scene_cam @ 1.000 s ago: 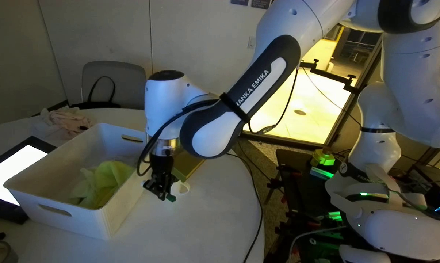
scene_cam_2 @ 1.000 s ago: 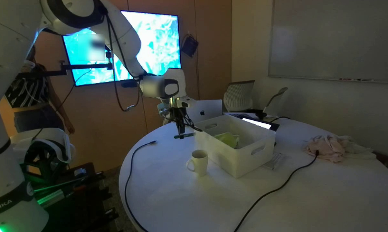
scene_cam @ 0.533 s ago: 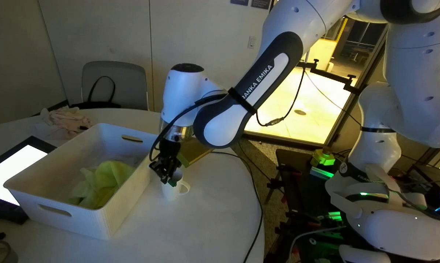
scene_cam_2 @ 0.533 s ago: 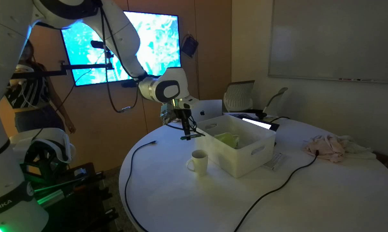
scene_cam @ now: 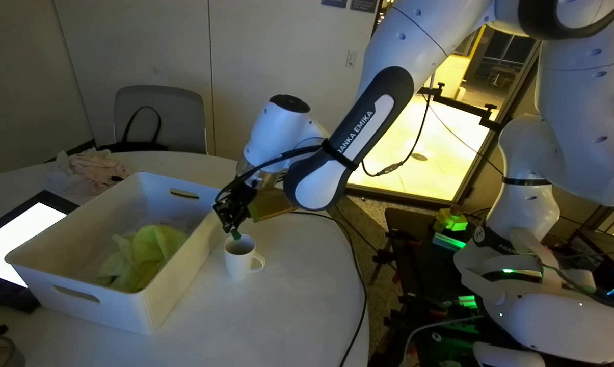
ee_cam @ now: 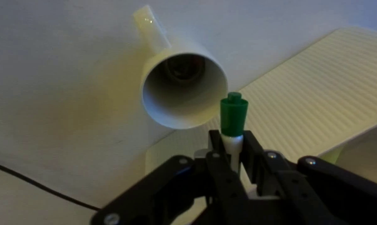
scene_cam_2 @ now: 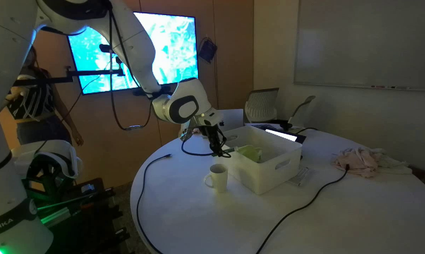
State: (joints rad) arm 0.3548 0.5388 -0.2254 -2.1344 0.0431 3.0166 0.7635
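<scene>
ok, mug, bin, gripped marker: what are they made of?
Mug: likely glazed ceramic; bright glints on its handle.
Bin: probably matte moulded plastic; thin, ribbed walls.
Marker: probably smooth plastic; green cap, slight shine on the white part below.

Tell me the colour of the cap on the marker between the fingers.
Green; the cap shows best in the wrist view.

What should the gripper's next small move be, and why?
Perhaps nudge the gripper sideways, to bring the marker over the opening of the mug: in the wrist view, the held marker's green end appears at the rim, on the side facing the bin, not over the middle.
</scene>
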